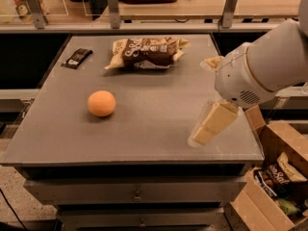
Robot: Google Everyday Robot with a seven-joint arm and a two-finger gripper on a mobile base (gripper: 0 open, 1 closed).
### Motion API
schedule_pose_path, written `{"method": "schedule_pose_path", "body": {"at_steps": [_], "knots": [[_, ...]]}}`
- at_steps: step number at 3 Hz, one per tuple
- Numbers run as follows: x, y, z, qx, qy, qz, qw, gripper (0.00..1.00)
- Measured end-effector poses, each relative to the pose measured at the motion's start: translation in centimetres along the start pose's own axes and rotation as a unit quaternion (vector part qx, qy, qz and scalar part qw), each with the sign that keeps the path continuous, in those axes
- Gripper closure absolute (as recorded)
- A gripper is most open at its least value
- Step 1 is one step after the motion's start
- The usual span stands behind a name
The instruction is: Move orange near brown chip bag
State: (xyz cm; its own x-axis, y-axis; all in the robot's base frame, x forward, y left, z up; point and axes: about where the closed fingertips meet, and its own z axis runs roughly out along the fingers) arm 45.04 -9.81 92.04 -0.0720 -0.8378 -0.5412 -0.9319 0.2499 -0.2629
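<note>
Camera view: one grey desk (pixel 159 110), seen from the front and slightly above.

Item 1. The orange (pixel 101 103) sits on the desk's left half, nearer the front edge than the back. It stands free, touching nothing but the surface.

Item 2. The brown chip bag (pixel 147 52) lies flat near the back edge, about mid-width. It is well apart from the orange, behind it and to the right.

Item 3. A small dark packet (pixel 77 58) lies near the back left corner, to the left of the bag and apart from it.

Item 4. The white arm (pixel 269 66) enters from the right, over the desk's right side. The cream tool (pixel 208 126) hangs below it, tilted, its tip pointing down and left just above the front right part of the desk. It holds nothing. It is spread wide. It is well apart from the orange, with bare desk between them.

Item 5. An open cardboard box (pixel 281 141) stands on the floor to the right of the desk, with snack packs inside
</note>
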Motion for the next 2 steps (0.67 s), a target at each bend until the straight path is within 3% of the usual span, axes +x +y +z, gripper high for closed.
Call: {"method": "schedule_pose_path", "body": {"at_steps": [1,2], "knots": [[-0.7,0.0,0.5,0.000,-0.024,-0.005,0.9997,0.00],[-2.6,-0.5,2.8,-0.003,-0.078,-0.013,0.9968,0.00]]}}
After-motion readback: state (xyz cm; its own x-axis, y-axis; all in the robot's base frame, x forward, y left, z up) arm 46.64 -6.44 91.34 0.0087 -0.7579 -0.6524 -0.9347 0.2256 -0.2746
